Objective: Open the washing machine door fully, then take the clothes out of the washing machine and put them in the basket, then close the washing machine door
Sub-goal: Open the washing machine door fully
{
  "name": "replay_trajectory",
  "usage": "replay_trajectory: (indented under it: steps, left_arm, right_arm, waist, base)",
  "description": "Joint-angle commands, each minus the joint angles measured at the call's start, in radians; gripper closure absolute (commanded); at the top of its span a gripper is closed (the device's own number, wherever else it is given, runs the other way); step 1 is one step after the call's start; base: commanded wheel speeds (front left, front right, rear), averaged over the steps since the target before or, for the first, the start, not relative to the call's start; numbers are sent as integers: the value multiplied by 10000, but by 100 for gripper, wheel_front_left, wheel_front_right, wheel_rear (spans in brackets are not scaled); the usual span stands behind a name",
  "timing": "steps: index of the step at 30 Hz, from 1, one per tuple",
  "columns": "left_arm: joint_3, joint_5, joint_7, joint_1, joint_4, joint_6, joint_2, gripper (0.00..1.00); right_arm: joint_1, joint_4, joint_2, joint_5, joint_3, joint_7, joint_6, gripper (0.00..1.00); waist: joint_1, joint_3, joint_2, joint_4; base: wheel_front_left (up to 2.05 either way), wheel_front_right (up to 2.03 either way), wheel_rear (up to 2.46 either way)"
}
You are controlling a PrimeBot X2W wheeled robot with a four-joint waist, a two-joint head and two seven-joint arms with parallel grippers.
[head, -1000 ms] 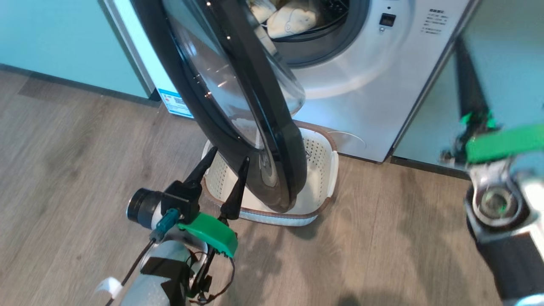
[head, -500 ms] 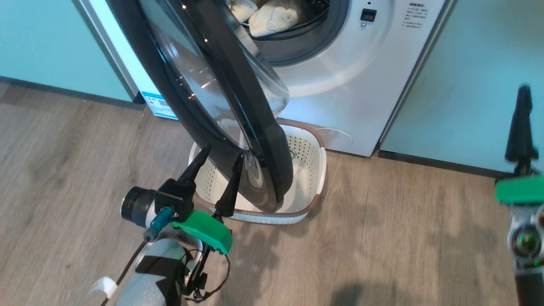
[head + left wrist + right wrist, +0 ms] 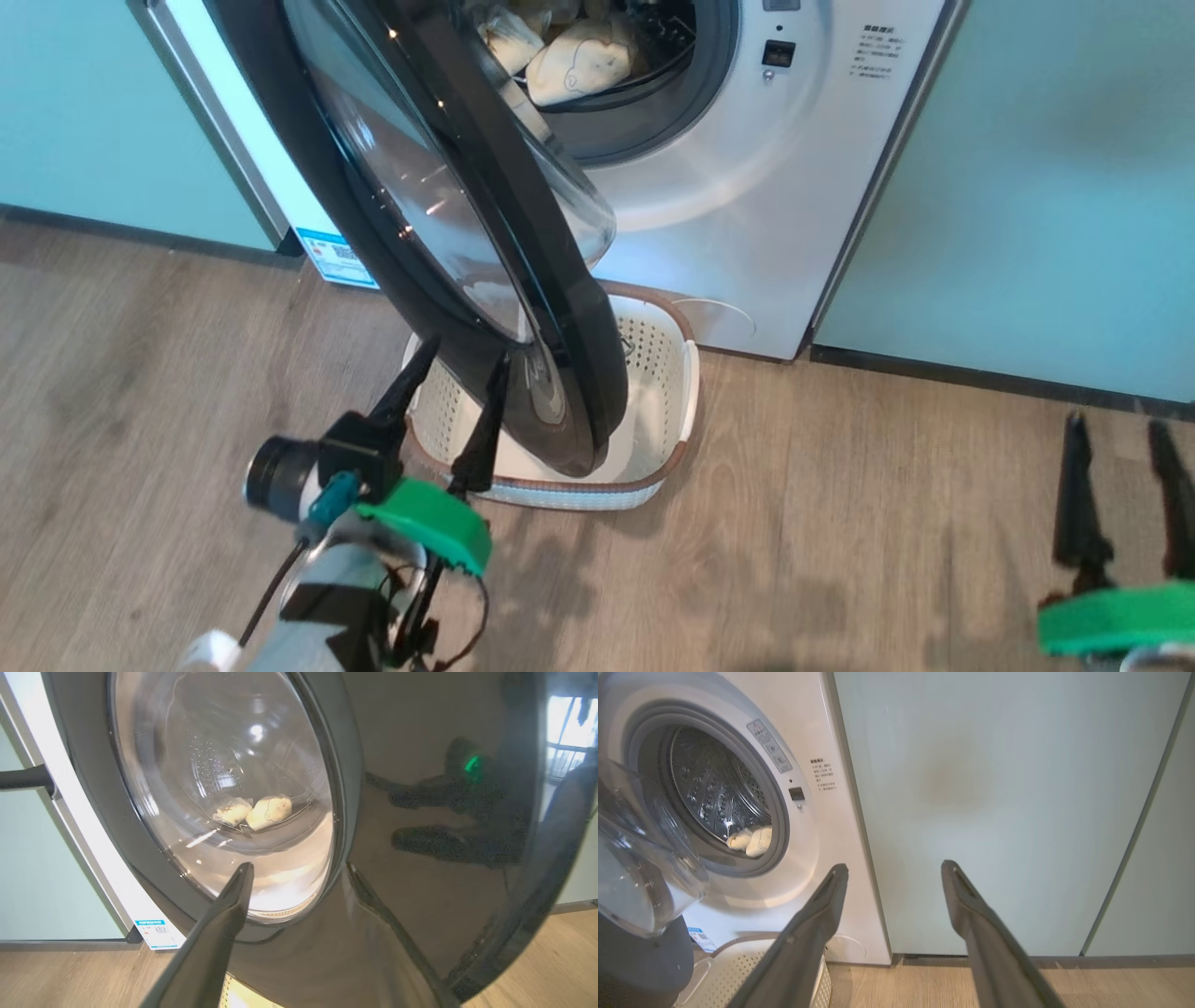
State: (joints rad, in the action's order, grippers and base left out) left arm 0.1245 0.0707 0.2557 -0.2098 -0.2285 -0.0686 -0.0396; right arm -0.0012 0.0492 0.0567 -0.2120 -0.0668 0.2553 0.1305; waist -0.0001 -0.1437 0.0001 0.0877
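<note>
From the head view, the one washing machine (image 3: 747, 187) stands at the far side, and the washing machine door (image 3: 448, 233) swings partly out on its left hinge, its free edge pointing near over the single basket (image 3: 653, 373) on the floor (image 3: 840, 523). The clothes (image 3: 569, 61) lie as two pale lumps low in the drum. The left hand (image 3: 467, 353) is released, its fingers spread by the door's lower rim; the right hand (image 3: 1117, 425) at the near right is also released and grasps nothing. The left wrist view has one finger (image 3: 224, 914) rising before the door's glass, with the clothes seen through it. In the right wrist view, two parted fingers (image 3: 808, 933) point at a pale green cabinet panel (image 3: 994, 812) right of the machine.
</note>
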Motion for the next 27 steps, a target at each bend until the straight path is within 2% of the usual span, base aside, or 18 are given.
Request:
replay_trajectory:
  steps: [1, 8, 27]
  left_arm:
    - [-491, -52, 61, -49, 342, -6, -121, 0]
    - [-725, -49, 61, 264, 369, -3, -126, 0]
    - [-893, -37, 61, 466, 254, -46, -123, 0]
  right_arm:
    - [129, -462, 14, 203, 160, 64, 2, 0]
    - [1091, -732, -60, -85, 228, 64, 2, 0]
    - [1455, -747, -63, -237, 292, 64, 2, 0]
  waist:
    - [1, 68, -1, -54]
    - [1, 242, -1, -240]
    - [1, 506, -1, -429]
  base:
    - [0, 0, 0]
    - [0, 0, 0]
    - [0, 0, 0]
